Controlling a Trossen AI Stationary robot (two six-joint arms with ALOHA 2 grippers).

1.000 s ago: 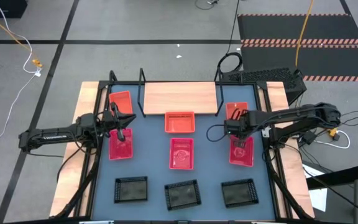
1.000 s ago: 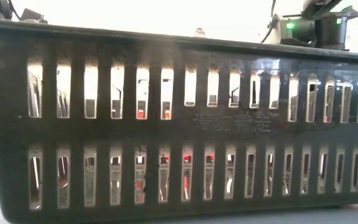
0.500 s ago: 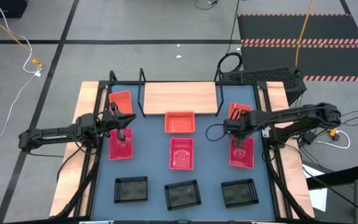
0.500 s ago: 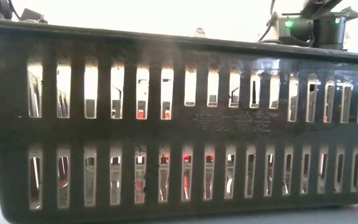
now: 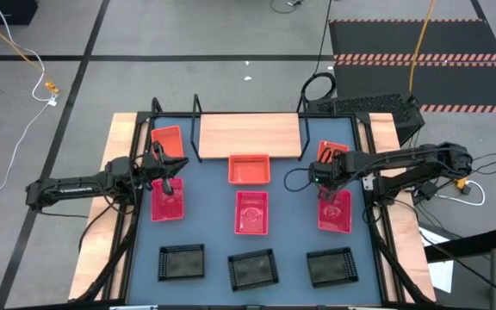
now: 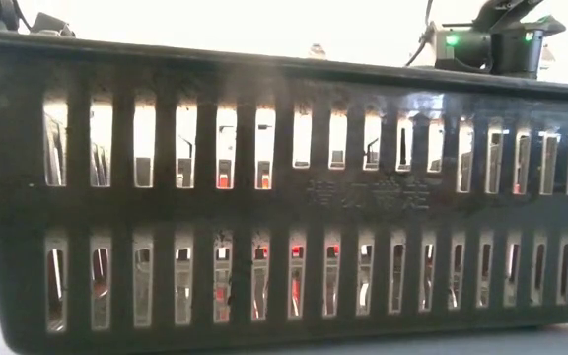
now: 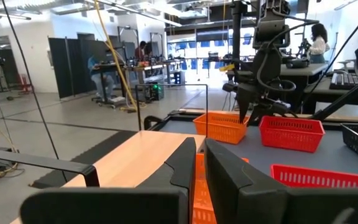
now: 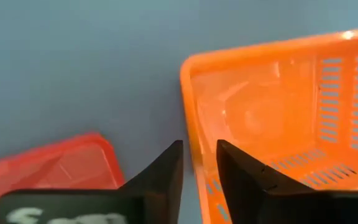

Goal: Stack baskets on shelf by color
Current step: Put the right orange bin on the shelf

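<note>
the right gripper (image 8: pixel 197 171) has its two dark fingers (image 8: pixel 160 171) set a narrow gap apart, straddling the near wall of the right-hand orange basket (image 8: pixel 278 118), one finger outside and one just inside; whether they already pinch the wall cannot be told, so the grasp reads as about to close. in the high view this gripper (image 5: pixel 325 176) now sits over the near edge of that orange basket (image 5: pixel 328 153), having crept back toward it over the last second from above the right pinkish-red basket (image 5: pixel 334 211), which means the right arm is about to pick its first orange one. the left gripper (image 7: pixel 197 165) shows a slim gap between its fingers and holds nothing, hovering over the left pinkish-red basket (image 5: pixel 168 201) beside the left orange basket (image 5: pixel 167 141), unmoved. the shelf (image 5: pixel 250 135) is bare at the table's far edge; the middle orange basket (image 5: pixel 249 169), middle pinkish-red basket (image 5: pixel 251 212) and three black baskets (image 5: pixel 252 269) lie on the blue tabletop (image 5: pixel 213 232), so stacking is not yet begun.
</note>
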